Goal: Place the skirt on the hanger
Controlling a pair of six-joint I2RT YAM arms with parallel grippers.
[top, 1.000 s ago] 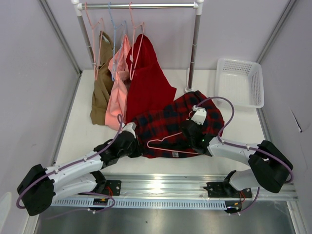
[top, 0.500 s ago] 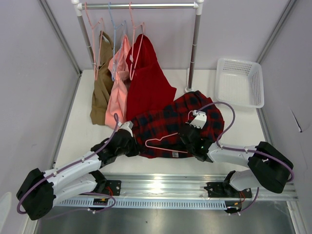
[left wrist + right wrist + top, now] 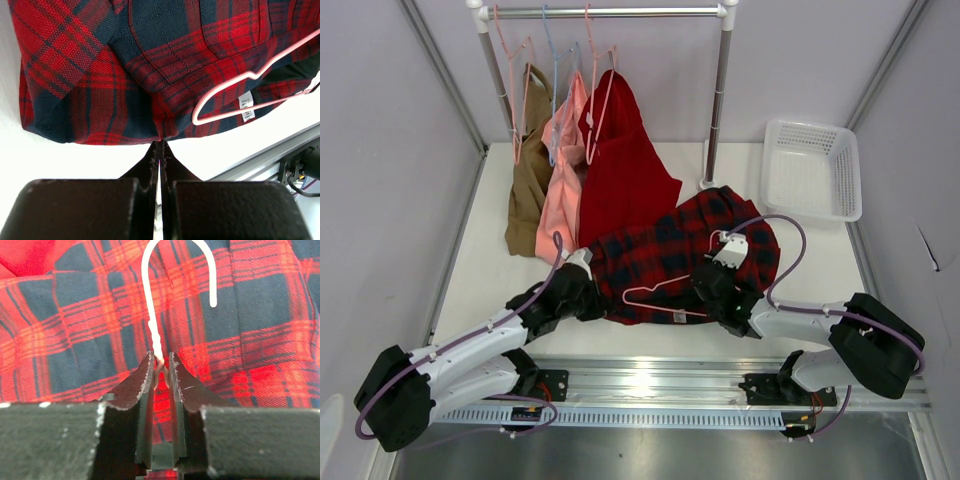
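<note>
A strip of bare white surface (image 3: 485, 270) runs along the left wall, beside the left arm. The left gripper (image 3: 159, 146) sits at the near hem of the skirt (image 3: 670, 250), its fingers pressed tightly together with their tips against the fabric edge. Whether any cloth is caught between them is hard to tell. The skirt lies spread across the middle of the surface, its near edge close to the metal rail (image 3: 650, 380) and its far edge touching the red garment (image 3: 620, 175) that hangs from the rack (image 3: 720, 100). The hanger (image 3: 665, 298) lies on top of the skirt's near part, close to the white label (image 3: 246, 106). The right gripper (image 3: 160, 362) is clenched on the hanger's twisted neck, just below the hook. The right arm hides part of the skirt's right side. To the right, right next to the skirt, a white basket (image 3: 810, 126) stands in the far corner with its lattice floor in plain sight.
</note>
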